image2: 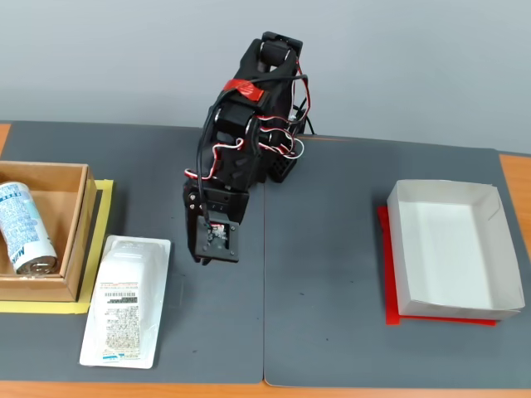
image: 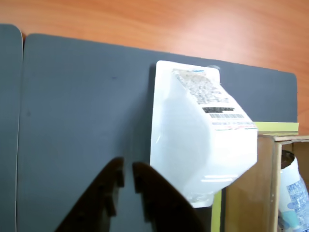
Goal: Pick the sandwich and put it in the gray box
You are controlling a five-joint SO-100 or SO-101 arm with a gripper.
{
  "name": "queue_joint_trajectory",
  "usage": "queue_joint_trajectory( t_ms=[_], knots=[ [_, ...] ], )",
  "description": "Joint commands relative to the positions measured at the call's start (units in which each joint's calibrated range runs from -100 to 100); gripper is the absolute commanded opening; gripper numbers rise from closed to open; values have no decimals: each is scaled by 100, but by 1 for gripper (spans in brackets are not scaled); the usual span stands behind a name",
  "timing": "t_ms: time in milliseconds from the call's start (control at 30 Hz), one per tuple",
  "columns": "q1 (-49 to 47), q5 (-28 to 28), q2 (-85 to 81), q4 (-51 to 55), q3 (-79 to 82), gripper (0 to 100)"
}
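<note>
Just right of the wooden box (image2: 43, 232), flat on the dark mat (image2: 332, 274): one sandwich (image2: 124, 300), a white plastic-wrapped rectangle with raised centre and black barcode label. Inside that box, one white-and-teal can (image2: 25, 228). Right of the sandwich, close but not touching, one gripper (image2: 211, 253), fingers nearly pressed together, pinching nothing. Far right, well apart from the wooden box, one pale gray box (image2: 452, 249), resting on a red sheet (image2: 440, 317).

one sandwich (image2: 126, 300), one gray box (image2: 452, 249), one wooden box (image2: 73, 249), one can (image2: 23, 228), two dark mats (image2: 332, 274)
</note>
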Motion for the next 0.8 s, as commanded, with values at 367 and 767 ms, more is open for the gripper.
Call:
queue_joint_trajectory(
  t_ms=[367, 767],
  knots=[
    [623, 533, 951, 725, -1598, 2],
    [1063, 507, 1680, 647, -2214, 2]
  ],
)
